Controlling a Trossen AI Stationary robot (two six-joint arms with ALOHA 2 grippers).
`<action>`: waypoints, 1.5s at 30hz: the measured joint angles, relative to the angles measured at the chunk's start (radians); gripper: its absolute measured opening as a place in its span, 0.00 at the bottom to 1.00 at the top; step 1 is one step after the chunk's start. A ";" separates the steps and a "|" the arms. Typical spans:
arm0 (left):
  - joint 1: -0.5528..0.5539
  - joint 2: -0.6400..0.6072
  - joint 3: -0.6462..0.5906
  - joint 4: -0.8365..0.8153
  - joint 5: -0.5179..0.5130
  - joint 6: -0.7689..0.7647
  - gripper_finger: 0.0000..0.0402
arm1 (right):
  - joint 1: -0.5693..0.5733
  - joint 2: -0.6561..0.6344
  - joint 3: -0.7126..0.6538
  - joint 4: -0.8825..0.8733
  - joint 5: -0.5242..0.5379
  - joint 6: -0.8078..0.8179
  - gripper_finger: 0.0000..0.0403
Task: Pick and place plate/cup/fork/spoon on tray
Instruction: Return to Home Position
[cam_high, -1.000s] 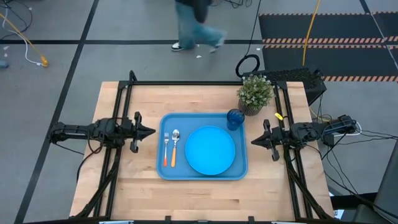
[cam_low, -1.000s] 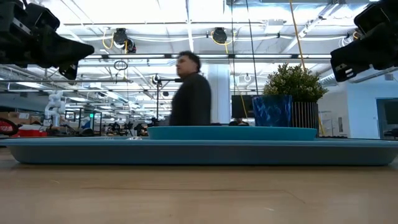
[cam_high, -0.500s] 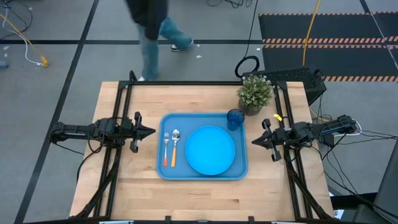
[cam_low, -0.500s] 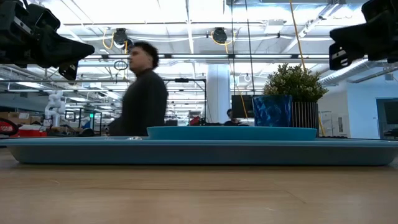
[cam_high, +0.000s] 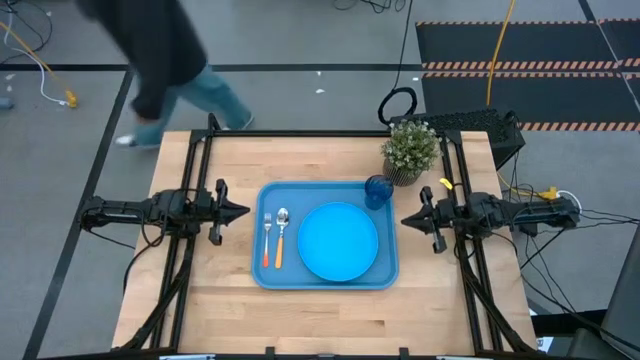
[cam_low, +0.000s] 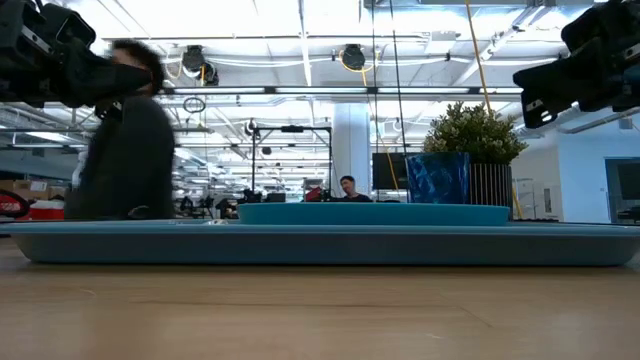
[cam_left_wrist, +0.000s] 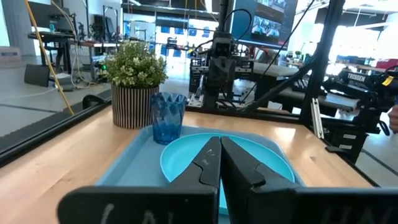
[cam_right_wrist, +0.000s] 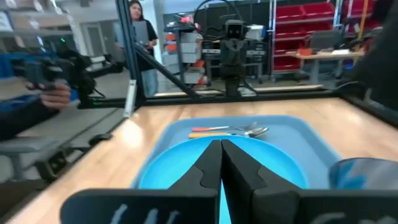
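The light-blue tray (cam_high: 262, 275) lies in the middle of the table. On it rest the round sky-blue plate (cam_high: 338, 241), the dark-blue cup (cam_high: 377, 190) upright at the tray's far right corner, and the fork (cam_high: 267, 238) and spoon (cam_high: 281, 234) side by side at its left end. My left gripper (cam_high: 244, 211) hovers shut left of the tray, pointing level at it. My right gripper (cam_high: 406, 222) hovers shut right of the tray, also level. Both are above the table and touch nothing. From the left wrist view the plate (cam_left_wrist: 255, 163) and cup (cam_left_wrist: 167, 117) lie ahead.
A potted green plant (cam_high: 409, 150) stands at the far right, just behind the cup. A person (cam_high: 165, 62) walks past beyond the table's far left corner. Bare wood lies along the near edge (cam_high: 330, 320) and far of the tray.
My right gripper has barely moved, staying shut. The person behind the table has walked from the middle toward the left.
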 joint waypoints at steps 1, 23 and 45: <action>0.000 0.000 0.000 -0.001 0.000 -0.001 0.01 | -0.006 0.000 0.000 0.000 -0.015 0.015 0.00; 0.000 0.000 0.000 -0.008 -0.043 0.062 0.08 | -0.007 0.003 0.000 -0.002 -0.017 0.064 0.00; 0.000 0.000 0.000 0.002 -0.043 0.060 0.08 | -0.007 0.003 0.000 0.000 -0.017 0.064 0.00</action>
